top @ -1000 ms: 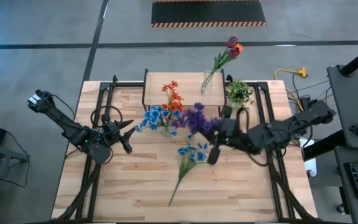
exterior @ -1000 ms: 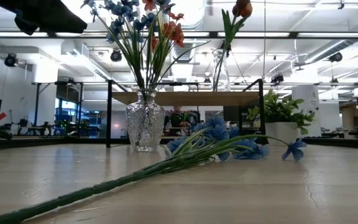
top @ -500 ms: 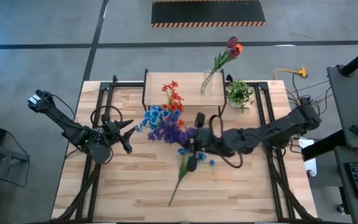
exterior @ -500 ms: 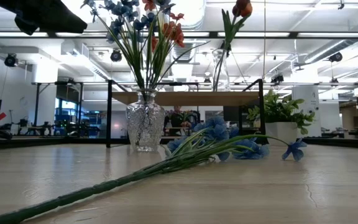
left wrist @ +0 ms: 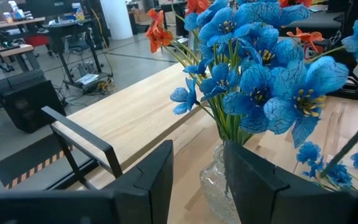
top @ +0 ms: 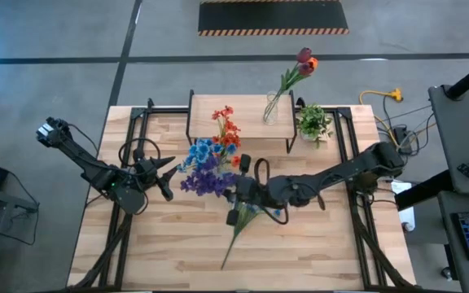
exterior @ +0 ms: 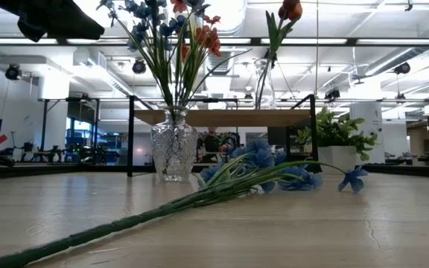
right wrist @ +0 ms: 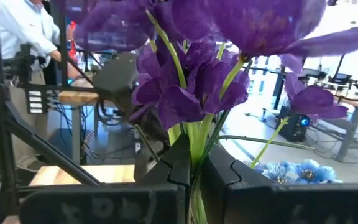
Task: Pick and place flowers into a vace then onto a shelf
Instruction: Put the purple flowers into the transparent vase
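Right gripper point(top: 236, 189) clamped on purple flowers point(top: 204, 177), heads held toward vase point(exterior: 174, 152); left gripper point(top: 166, 181) part open, empty, beside vase.

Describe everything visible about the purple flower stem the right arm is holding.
The purple flower stem is artificial, with several deep purple, cloth-like blooms on thin green stalks. The right gripper has its jaws shut on the stalks just below the blooms. Seen from above, the blooms hang over the table beside the blue flowers in the glass vase, off the tabletop.
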Tool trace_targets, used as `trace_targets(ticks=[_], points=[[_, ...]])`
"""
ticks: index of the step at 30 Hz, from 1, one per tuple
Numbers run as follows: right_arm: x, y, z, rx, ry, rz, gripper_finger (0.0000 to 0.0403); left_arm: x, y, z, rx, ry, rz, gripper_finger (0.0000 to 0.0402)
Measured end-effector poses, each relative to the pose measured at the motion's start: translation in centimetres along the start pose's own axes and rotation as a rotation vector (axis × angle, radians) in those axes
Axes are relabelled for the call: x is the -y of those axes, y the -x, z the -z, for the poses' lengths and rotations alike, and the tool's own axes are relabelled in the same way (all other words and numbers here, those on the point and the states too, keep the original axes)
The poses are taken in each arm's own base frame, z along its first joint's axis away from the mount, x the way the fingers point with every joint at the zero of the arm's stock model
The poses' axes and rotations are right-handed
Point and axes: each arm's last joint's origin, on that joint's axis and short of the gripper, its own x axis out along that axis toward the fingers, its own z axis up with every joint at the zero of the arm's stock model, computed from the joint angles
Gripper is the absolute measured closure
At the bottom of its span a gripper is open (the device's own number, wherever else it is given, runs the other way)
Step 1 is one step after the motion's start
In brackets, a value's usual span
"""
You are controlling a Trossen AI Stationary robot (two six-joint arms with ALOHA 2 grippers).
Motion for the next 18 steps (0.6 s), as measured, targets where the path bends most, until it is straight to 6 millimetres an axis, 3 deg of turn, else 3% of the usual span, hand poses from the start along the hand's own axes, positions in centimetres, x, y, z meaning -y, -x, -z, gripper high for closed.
trace_targets(ticks=[7,18], points=[[1.0,-1.4,1.9,-0.045,0.034,0.04,0.0394,0.0,0.0,0.0,0.0,0.002,0.001,0.0276],[2.7,-1.9,2.4,-0.082,0.087,0.109,0.0394,0.0,0.0,0.0,0.0,0.002,0.002,0.0276]])
